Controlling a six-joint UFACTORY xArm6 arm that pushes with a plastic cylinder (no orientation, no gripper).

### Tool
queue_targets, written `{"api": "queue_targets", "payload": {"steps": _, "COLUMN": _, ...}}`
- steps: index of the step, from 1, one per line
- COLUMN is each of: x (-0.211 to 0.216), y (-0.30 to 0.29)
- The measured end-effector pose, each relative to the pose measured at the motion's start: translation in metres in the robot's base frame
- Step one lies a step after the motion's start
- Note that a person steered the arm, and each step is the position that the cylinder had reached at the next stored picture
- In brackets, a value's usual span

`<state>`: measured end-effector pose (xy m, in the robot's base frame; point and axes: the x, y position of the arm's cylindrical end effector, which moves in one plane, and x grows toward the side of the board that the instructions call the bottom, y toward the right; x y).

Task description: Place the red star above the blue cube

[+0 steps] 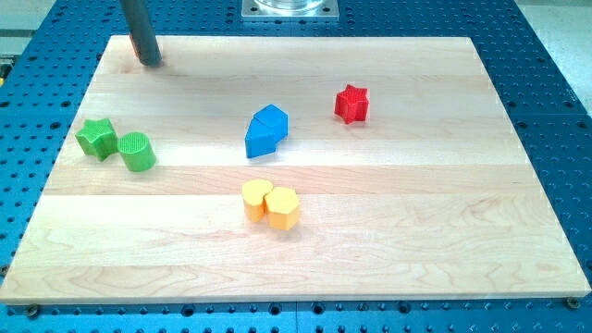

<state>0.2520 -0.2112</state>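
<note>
The red star point(351, 104) lies right of the board's middle, toward the view's top. The blue blocks point(266, 130) sit near the middle, two pieces touching, a cube-like one at upper right and a wedge-like one at lower left. The red star is to the right of them and slightly higher. My tip point(151, 63) rests at the top left corner of the board, far from both the red star and the blue blocks.
A green star point(96, 137) and a green cylinder point(137, 152) sit touching at the left. A yellow block point(255, 199) and an orange-yellow hexagon point(283, 207) touch below the blue blocks. The wooden board point(416, 231) lies on a blue perforated table.
</note>
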Motion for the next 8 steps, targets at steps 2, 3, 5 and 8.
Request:
{"api": "queue_targets", "payload": {"steps": 2, "x": 0.001, "y": 0.234}}
{"api": "queue_targets", "payload": {"steps": 3, "x": 0.018, "y": 0.356}}
{"api": "queue_targets", "payload": {"steps": 5, "x": 0.053, "y": 0.387}}
{"api": "queue_targets", "payload": {"steps": 8, "x": 0.071, "y": 0.386}}
